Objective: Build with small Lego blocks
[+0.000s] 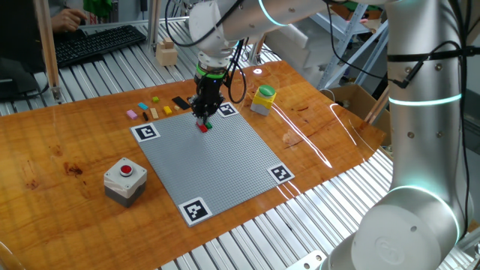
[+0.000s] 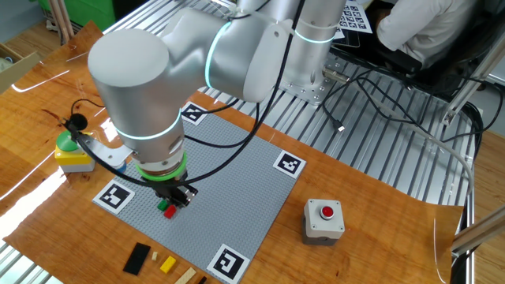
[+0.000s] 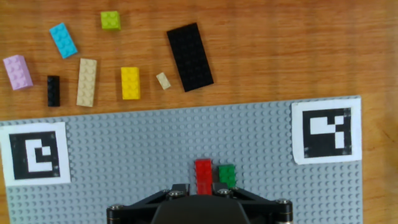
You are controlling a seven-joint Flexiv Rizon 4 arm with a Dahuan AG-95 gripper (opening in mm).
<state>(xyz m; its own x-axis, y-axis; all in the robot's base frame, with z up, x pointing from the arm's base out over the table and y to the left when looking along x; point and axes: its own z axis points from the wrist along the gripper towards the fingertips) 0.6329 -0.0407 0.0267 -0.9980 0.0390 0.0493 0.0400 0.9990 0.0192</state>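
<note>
My gripper (image 3: 204, 191) is low over the grey baseplate (image 3: 124, 162), near its far edge. Its jaws stand tight on both sides of a small red brick (image 3: 203, 174), which sits on the plate. A small green brick (image 3: 227, 175) sits on the plate right beside the red one. Both also show in one fixed view, the red brick (image 1: 201, 127) under the gripper (image 1: 204, 118). Loose small Lego blocks lie on the wood beyond the plate: pink (image 3: 17, 71), blue (image 3: 63, 40), lime green (image 3: 111, 20), small black (image 3: 53, 90), tan (image 3: 86, 81), yellow (image 3: 130, 83), a tiny tan one (image 3: 163, 80) and a flat black plate (image 3: 189, 56).
Black-and-white marker tags (image 3: 36, 153) sit on the plate's corners. A grey box with a red button (image 1: 124, 178) stands left of the plate. A yellow object with a green top (image 1: 263, 98) and a pale wooden block (image 1: 166, 52) stand further back.
</note>
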